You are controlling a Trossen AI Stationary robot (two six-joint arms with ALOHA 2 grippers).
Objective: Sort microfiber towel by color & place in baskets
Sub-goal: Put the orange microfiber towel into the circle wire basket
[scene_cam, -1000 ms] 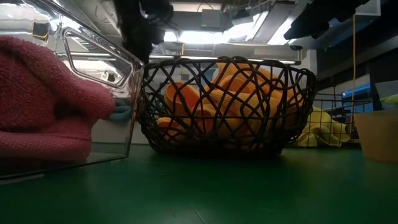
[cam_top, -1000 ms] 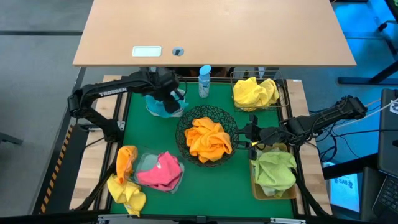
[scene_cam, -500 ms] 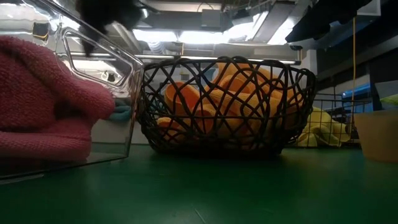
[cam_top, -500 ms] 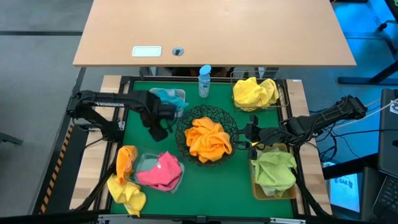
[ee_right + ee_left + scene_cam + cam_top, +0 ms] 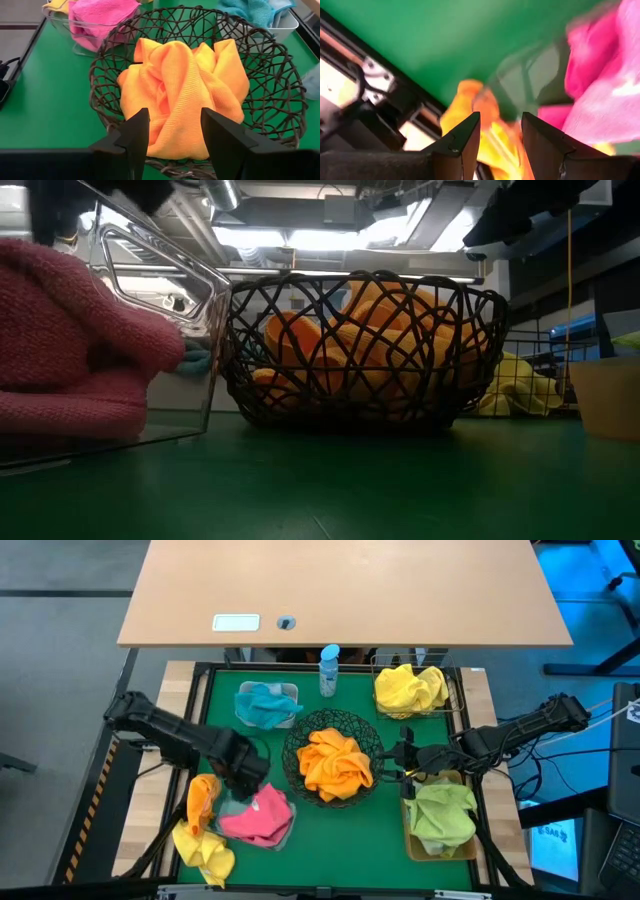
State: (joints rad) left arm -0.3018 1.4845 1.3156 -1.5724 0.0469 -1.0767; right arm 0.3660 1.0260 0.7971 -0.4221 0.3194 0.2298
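My left gripper (image 5: 238,780) (image 5: 500,137) is open and hovers over the far left corner of the clear plastic tray (image 5: 232,802), which holds a pink towel (image 5: 258,815) (image 5: 600,95). An orange towel (image 5: 203,798) (image 5: 470,102) and a yellow towel (image 5: 205,845) lie on the table's near left corner, partly over its edge. My right gripper (image 5: 405,760) (image 5: 172,135) is open, waiting just right of the round black wire-mesh bowl (image 5: 300,735) (image 5: 105,65) with its orange towel (image 5: 335,762) (image 5: 185,95).
A teal towel (image 5: 265,703) fills the white tub at the far left. A yellow towel (image 5: 410,688) sits in the square wire basket at the far right, a green towel (image 5: 440,815) in the tan bin at the near right. A blue-capped bottle (image 5: 329,670) stands at the far edge.
My left gripper has swung from above the white tub toward the table's near edge and now hangs over the clear tray's far left corner. The teal towel stays in the tub. My right arm has kept still.
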